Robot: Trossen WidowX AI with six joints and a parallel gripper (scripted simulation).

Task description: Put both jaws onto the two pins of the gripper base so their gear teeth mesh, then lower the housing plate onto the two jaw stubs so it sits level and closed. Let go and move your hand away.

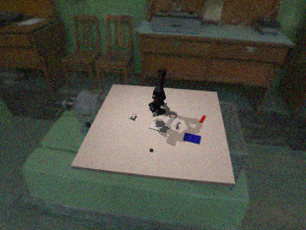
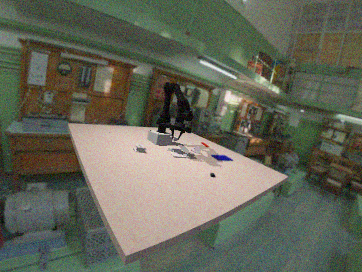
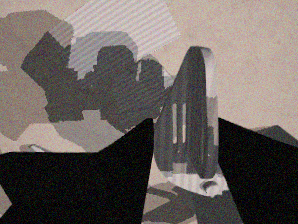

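Note:
My gripper [image 2: 176, 136] [image 3: 180, 123] is shut on a grey, tapered part, which looks like a jaw [image 3: 192, 97]. It stands up between the black fingers, with two pale slots and a pale lower end with a hole. A ribbed flat part [image 3: 135, 20] lies beyond the fingertips, partly in shadow; I cannot tell whether it is the base or the housing plate. Low grey parts [image 1: 161, 123] [image 2: 176, 151] lie near the arm, too small to tell apart. A small grey-white part [image 1: 133, 117] [image 2: 140, 149] lies to the left. Pins and teeth are not clear.
A blue rectangle [image 1: 192, 138] [image 2: 222, 158] and a red strip [image 1: 203, 119] [image 2: 205, 144] lie to the right. A small black object [image 1: 151, 150] [image 2: 212, 175] lies toward the front. A grey block [image 2: 160, 138] stands by the arm. Arm shadows cross the table [image 1: 114, 148].

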